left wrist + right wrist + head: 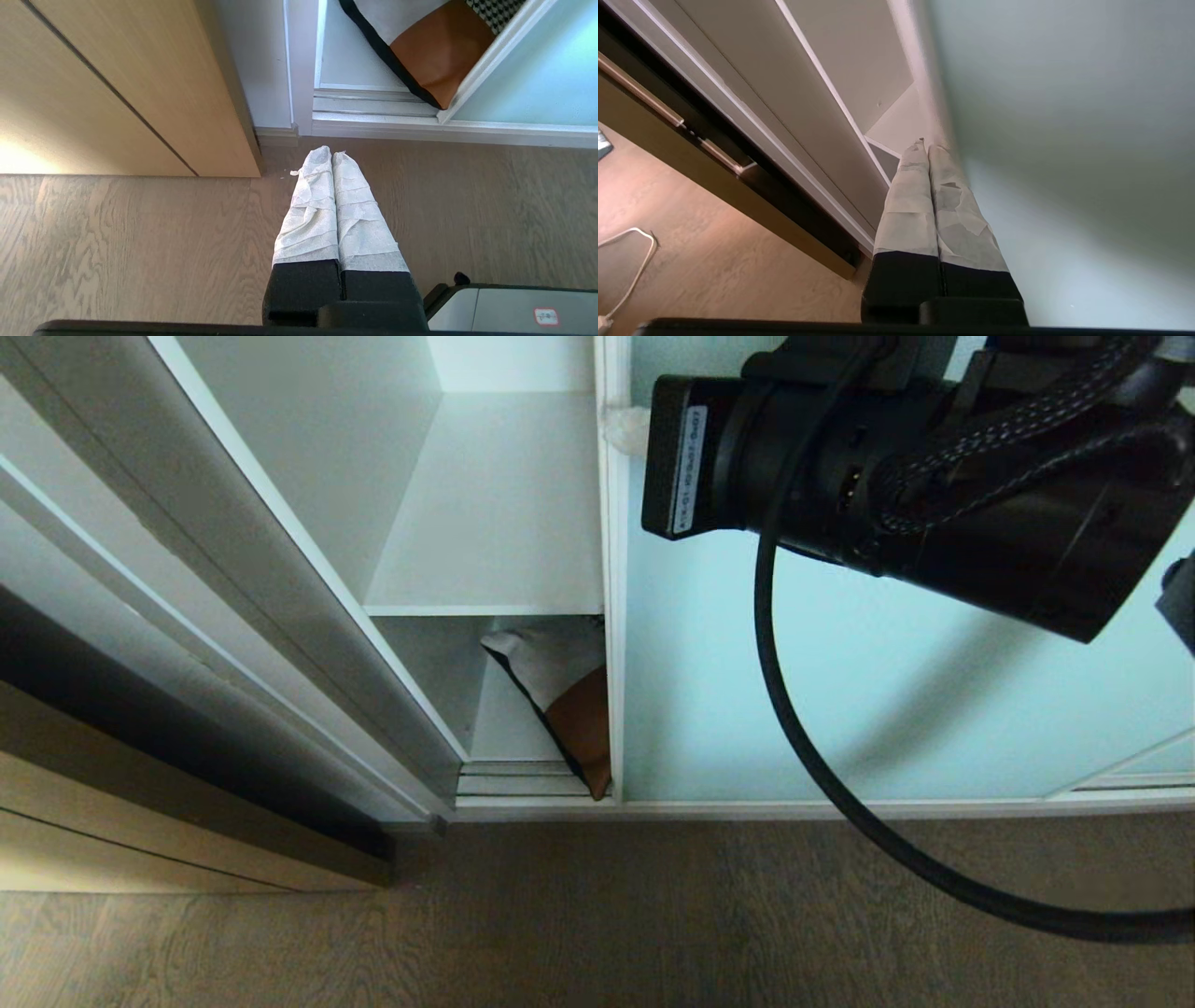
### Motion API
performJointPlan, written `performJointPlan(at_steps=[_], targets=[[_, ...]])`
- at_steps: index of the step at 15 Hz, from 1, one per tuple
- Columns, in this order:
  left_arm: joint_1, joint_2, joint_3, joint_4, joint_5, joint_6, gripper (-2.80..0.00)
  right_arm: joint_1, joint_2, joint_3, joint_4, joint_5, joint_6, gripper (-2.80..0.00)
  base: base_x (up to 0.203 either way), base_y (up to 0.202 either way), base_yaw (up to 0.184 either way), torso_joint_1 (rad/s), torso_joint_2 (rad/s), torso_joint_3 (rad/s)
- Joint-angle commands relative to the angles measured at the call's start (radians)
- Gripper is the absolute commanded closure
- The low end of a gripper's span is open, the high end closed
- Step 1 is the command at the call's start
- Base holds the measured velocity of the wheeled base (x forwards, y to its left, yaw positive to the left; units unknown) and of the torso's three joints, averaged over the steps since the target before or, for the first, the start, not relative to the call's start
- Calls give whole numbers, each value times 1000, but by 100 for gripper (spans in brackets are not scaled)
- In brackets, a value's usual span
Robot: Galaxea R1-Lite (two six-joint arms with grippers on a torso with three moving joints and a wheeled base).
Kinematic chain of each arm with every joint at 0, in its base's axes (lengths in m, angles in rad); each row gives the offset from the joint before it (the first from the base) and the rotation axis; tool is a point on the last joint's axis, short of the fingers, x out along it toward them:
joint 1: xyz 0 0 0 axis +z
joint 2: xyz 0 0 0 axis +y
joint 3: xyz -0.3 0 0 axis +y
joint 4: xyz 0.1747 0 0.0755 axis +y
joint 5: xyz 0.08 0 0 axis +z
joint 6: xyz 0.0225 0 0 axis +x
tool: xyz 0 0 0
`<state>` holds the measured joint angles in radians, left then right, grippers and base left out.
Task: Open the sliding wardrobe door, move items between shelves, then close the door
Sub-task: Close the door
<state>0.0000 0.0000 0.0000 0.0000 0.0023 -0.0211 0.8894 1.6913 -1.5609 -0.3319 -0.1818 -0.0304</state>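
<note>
The right gripper (928, 147) is up against the leading edge of the sliding wardrobe door (896, 700), its taped fingers (908, 205) pressed flat together with nothing between them. That makes sense for a push: two fingers held as one blade give a firm edge to lean on the thin white frame. From the wrist view the tips sit right at the frame, though whether they actually touch it or hang just short is hard to call from this angle. In the head view the right arm's bulk fills the upper right, its black cable (794, 709) looping down in front of the aqua glass.

The door stands partly open, and the narrow compartment shows between it and the wardrobe's side wall. The upper of the shelves (495, 523) in sight lies bare. Below it, on the lowest level, the items (569, 700) lean against the door side of the compartment: a pale panel, a tan-brown piece, a black edge, with a corner reaching the floor track (518, 782).

The left gripper (332, 154) hangs low over the wooden floor (140, 242), fingers closed and empty, pointing toward the track and well clear of the work.

My read: the door is being slid, most likely wider, so the bundle can be reached.
</note>
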Motion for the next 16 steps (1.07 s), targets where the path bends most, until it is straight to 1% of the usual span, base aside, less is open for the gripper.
performJointPlan(at_steps=[1,4,7,11,16], targets=[[0,2,2,0,1,0,0,-15,33,-14,-20,-3,1,0,0,0,0,0,0,0],[-1,2,2,0,1,0,0,-26,-18,9,-34,0,21,0,0,0,0,0,0,0],[0,2,2,0,1,0,0,-20,-82,65,-36,22,3,0,0,0,0,0,0,0],[0,2,2,0,1,0,0,-29,-84,68,-36,19,14,0,0,0,0,0,0,0],[0,2,2,0,1,0,0,-61,-21,55,-48,16,21,0,0,0,0,0,0,0]])
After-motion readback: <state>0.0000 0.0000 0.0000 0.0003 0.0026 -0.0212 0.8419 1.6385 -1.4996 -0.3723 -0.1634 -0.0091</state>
